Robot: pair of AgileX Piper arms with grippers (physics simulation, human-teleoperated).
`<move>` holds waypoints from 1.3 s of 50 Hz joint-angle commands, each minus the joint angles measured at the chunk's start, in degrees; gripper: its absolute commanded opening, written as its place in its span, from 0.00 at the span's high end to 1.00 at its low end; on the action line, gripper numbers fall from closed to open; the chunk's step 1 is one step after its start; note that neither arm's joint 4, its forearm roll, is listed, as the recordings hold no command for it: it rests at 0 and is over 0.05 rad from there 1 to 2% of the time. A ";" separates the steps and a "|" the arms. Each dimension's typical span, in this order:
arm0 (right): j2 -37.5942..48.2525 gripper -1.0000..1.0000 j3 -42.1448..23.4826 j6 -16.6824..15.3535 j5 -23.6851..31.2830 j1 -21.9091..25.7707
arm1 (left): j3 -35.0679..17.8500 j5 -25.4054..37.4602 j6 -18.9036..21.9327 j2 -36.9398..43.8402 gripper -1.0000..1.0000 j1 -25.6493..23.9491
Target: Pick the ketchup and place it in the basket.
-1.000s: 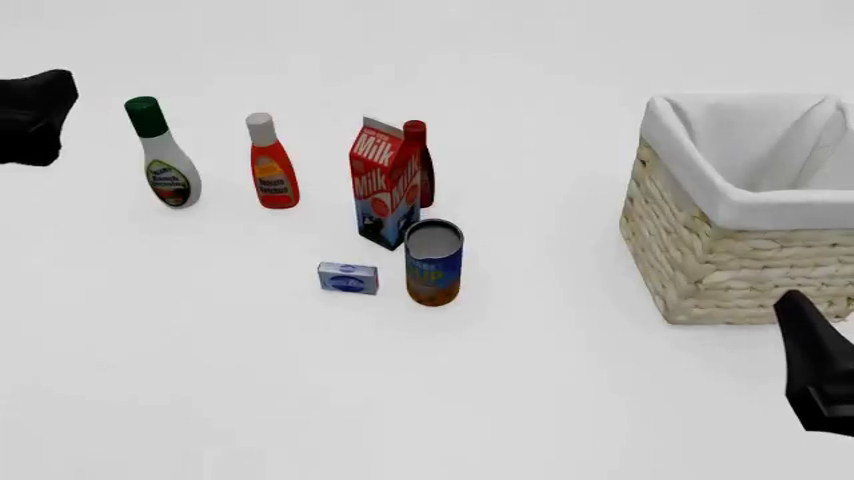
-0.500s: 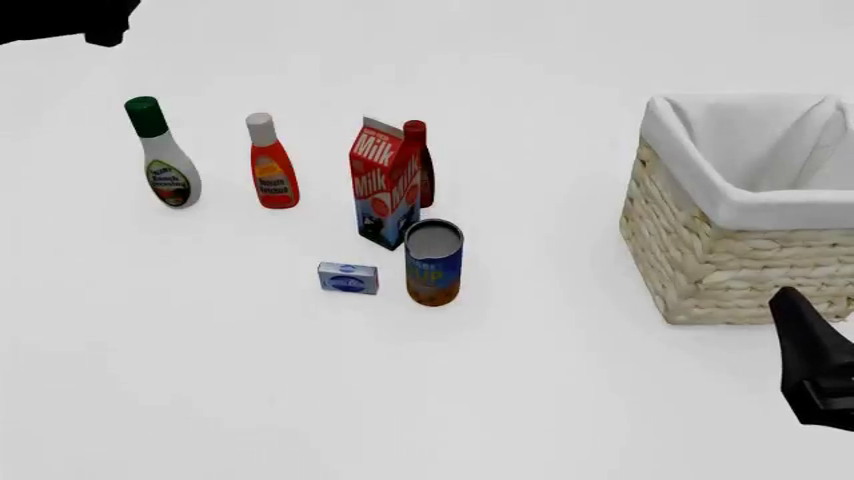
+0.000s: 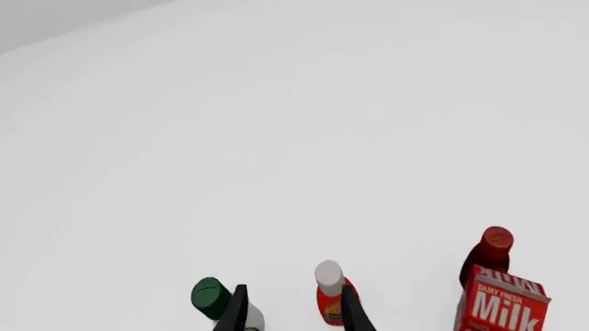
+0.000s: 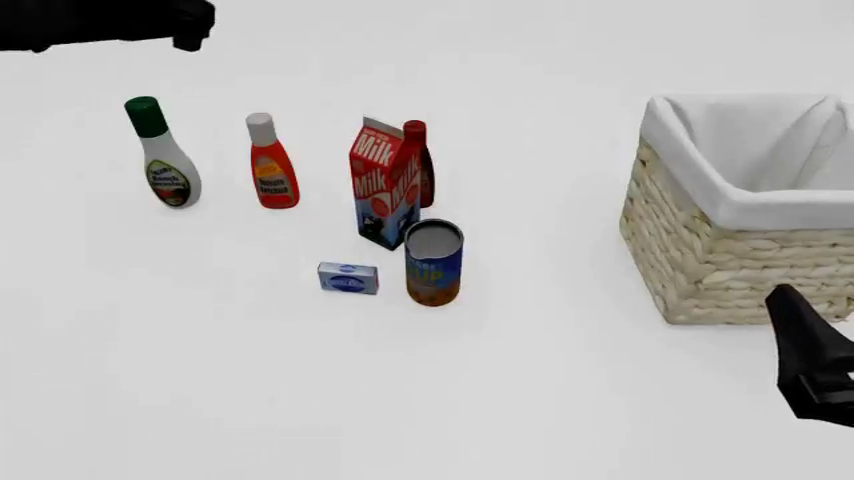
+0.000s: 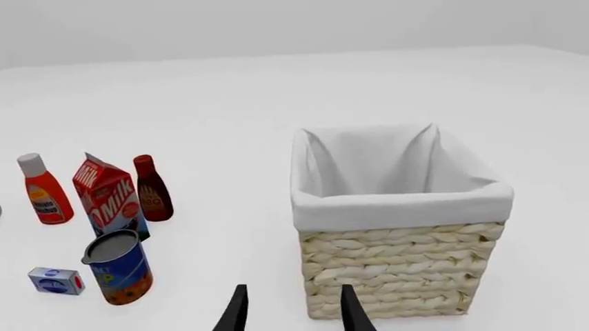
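The ketchup (image 4: 272, 165), a small red-orange bottle with a pale cap, stands upright at the table's back left; it also shows as ketchup (image 3: 327, 303) and ketchup (image 5: 44, 196). My left arm (image 4: 107, 25) hangs high at the far left, above and beyond the bottles. In the left wrist view my left gripper (image 3: 294, 314) is open and empty, looking down on the ketchup from well above. The wicker basket (image 4: 721, 270) with a white liner sits at the right, basket (image 5: 396, 269). My right gripper (image 5: 294, 314) is open and empty, low in front of the basket, right gripper (image 4: 807, 370).
A white bottle with a green cap (image 4: 163, 160) stands left of the ketchup. To its right are a milk carton (image 4: 384, 185) and, behind it, a dark red bottle (image 4: 419, 160). A can (image 4: 434, 262) and a small blue-white box (image 4: 348, 278) sit nearer.
My left arm has risen from the left edge to the top of the front view and swung rightward above the bottles. The right gripper barely shifted. No object has moved.
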 commanded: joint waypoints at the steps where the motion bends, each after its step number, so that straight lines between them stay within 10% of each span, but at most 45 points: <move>1: 1.54 0.00 0.00 0.17 -1.11 -0.08 | -3.70 -0.54 0.32 6.89 0.00 -1.00; 65: 13.86 0.00 -0.04 0.04 -10.35 0.10 | -8.51 -6.19 -2.98 23.53 0.00 -1.57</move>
